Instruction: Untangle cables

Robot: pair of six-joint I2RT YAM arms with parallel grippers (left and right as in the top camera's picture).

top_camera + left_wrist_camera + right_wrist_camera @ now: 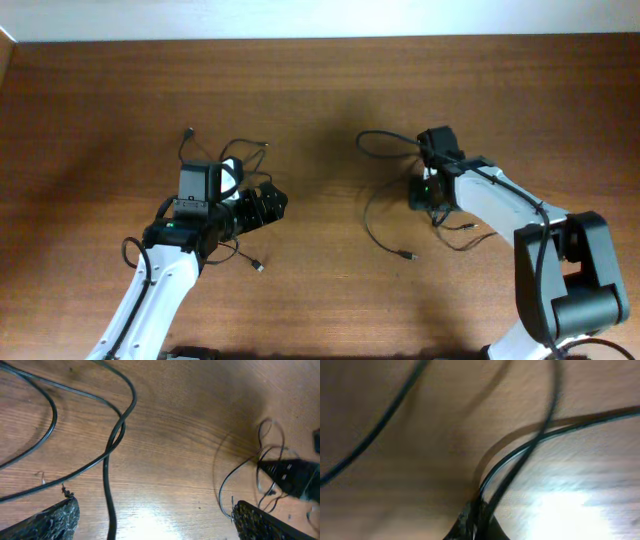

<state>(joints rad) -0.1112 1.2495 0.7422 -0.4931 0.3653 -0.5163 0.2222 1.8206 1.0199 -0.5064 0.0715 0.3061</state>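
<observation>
Two thin black cables lie apart on the wooden table. The left cable (240, 150) loops just behind my left gripper (268, 203). In the left wrist view this cable (107, 485) runs down between the wide-open fingers (52, 520), touching neither; the left gripper (155, 522) is open and holds nothing. The right cable (372, 222) curls from a loop near the right arm down to a plug (408, 256). My right gripper (420, 195) is low over it. In the right wrist view its jaws (475, 527) are shut with the cable (540, 435) pinched between them.
Thicker black arm wiring (130, 250) loops beside the left arm. The table's far edge (320, 40) meets a white wall. In the left wrist view the right gripper (292, 475) shows at the far right with its cable (222, 480).
</observation>
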